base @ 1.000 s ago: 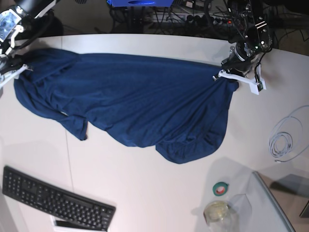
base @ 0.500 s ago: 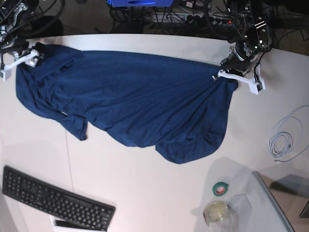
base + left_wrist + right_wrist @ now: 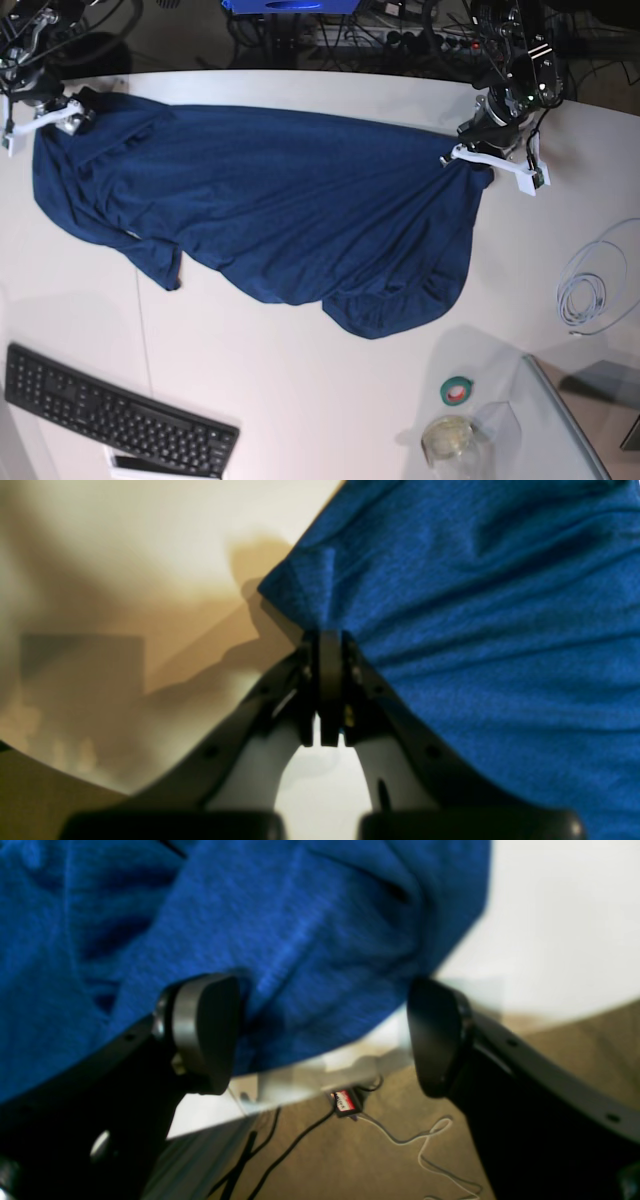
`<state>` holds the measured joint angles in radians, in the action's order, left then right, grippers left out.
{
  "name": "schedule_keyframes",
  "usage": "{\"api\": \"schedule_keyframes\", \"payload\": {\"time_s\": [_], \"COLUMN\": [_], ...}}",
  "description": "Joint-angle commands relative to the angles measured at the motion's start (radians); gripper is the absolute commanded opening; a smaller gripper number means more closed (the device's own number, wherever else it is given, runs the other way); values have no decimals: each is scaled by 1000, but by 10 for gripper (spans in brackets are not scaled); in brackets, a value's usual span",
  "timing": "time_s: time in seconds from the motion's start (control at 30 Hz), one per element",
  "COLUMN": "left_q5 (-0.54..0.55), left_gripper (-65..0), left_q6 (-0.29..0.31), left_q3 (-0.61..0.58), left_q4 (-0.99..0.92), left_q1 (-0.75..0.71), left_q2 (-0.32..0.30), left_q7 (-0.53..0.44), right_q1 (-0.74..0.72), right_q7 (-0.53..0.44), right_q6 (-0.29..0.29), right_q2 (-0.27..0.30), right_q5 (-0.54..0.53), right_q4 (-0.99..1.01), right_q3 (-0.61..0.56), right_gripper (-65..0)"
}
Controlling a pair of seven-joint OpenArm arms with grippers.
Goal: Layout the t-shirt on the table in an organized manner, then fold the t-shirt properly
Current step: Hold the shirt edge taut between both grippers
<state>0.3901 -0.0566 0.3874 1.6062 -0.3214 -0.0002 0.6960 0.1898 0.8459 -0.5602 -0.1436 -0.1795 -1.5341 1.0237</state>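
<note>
The dark navy t-shirt lies spread but wrinkled across the far half of the white table, with its lower hem bunched toward the middle. On the base view's right, my left gripper is shut on the shirt's right corner. The left wrist view shows that gripper pinching a fold of the t-shirt. My right gripper stands open at the shirt's far-left corner. In the right wrist view its fingers are wide apart, with the edge of the t-shirt lying loose between them against the left pad.
A black keyboard lies at the front left. A green tape roll, a glass jar and a clear panel sit front right. A coiled white cable is at the right. A thin seam crosses the table.
My right gripper has opened and let go of the shirt's far-left corner, after carrying it up toward the table's far edge. The left gripper stays shut on its corner, unmoved.
</note>
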Motion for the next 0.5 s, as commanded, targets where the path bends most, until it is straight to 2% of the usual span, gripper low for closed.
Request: {"api": "schedule_keyframes", "payload": {"time_s": [0.0,0.13,0.23,0.37,0.4,0.47], "left_q5": [-4,-4,-4,-6,-6,-6], "left_gripper": [-650,-650,-650,-650,-650,-650], "left_q6": [1,1,1,1,1,1], "left_q3": [3,3,3,3,3,3], "left_q4": [19,19,19,16,16,16], "left_q1": [1,1,1,1,1,1], "left_q2": [-7,-7,-7,-7,-7,-7], "left_q7": [-16,-16,-16,-16,-16,-16], "right_q1": [-3,-26,-37,-52,-52,-54], "right_q7": [-15,-15,-15,-6,-6,6], "right_q6": [-5,-5,-5,-8,-17,-74], "right_q2": [11,12,54,62,55,42], "right_q5": [-13,-13,-13,-13,-13,-13], "right_q4": [-27,1,80,132,134,126], "right_q3": [13,48,47,42,39,36], "right_gripper": [-158,-156,-156,-156,-156,-159]}}
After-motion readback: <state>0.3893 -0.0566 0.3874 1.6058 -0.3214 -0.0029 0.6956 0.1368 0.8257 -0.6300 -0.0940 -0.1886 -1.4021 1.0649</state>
